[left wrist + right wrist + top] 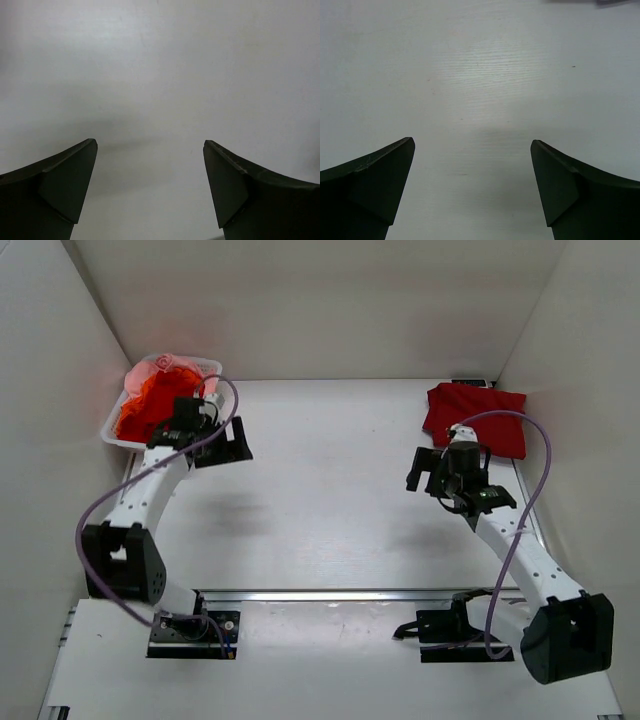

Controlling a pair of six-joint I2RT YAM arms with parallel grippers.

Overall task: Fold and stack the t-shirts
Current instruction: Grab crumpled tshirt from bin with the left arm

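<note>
A folded deep-red t-shirt (pixel 476 418) lies flat at the far right of the table. More t-shirts (pixel 150 408) sit crumpled in the white basket (pixel 211 367) at the far left, glowing orange-red under the light. My left gripper (pixel 226 450) hovers just right of the basket, open, and the left wrist view shows only bare table between its jaws (pixel 150 145). My right gripper (pixel 424 470) hangs in front of and to the left of the folded shirt, also open, with nothing between its fingers (pixel 472 142). Neither wrist view shows any cloth.
White walls close in the table on the left, back and right. A purple cable (pixel 535 480) loops from each arm. The arm bases (pixel 195 625) stand on a rail at the near edge. White tabletop (pixel 330 480) lies between the two grippers.
</note>
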